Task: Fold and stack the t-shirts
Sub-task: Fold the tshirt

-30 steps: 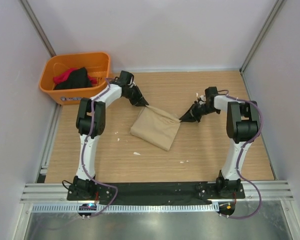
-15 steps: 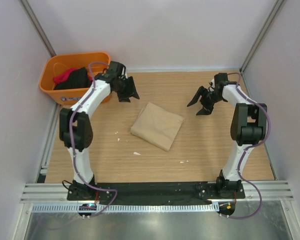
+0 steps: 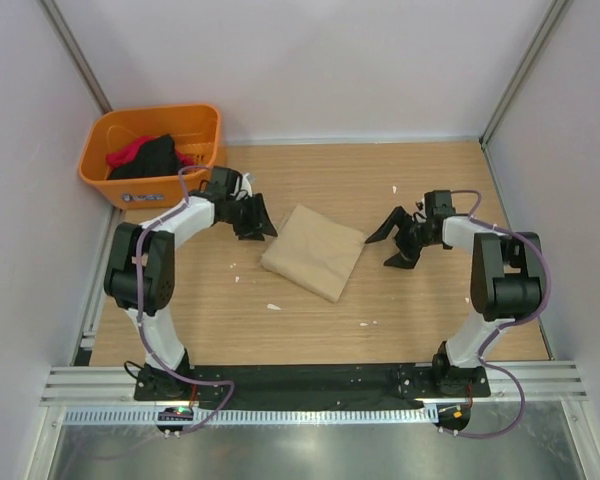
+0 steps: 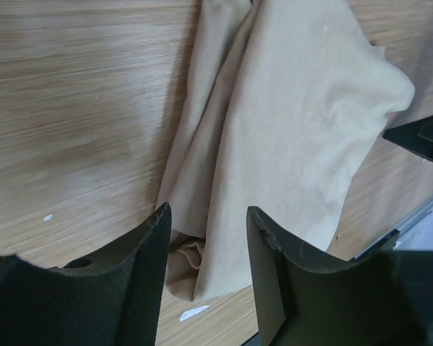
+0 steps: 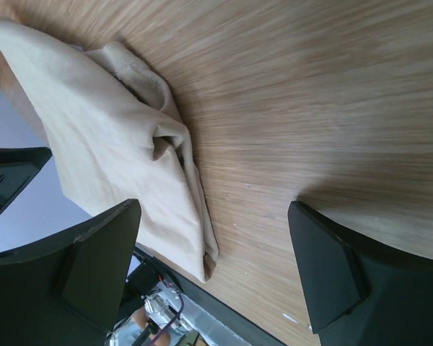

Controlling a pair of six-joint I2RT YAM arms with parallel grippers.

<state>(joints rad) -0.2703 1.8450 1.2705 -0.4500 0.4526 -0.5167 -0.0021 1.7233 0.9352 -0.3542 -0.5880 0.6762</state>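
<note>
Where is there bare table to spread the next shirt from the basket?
Widest free patch: table between the folded tan shirt and the black base rail. A second strip runs between shirt and back wall. Crowded: either side of the shirt, flanked by the half-open left tool and open right tool, and the far-left corner by the orange basket.

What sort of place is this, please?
Probably a robotics lab test cell: white panels in aluminium framing enclose a wooden table, with the left arm and right arm bolted at its edge, a folded tan t-shirt and an orange basket of clothes.
</note>
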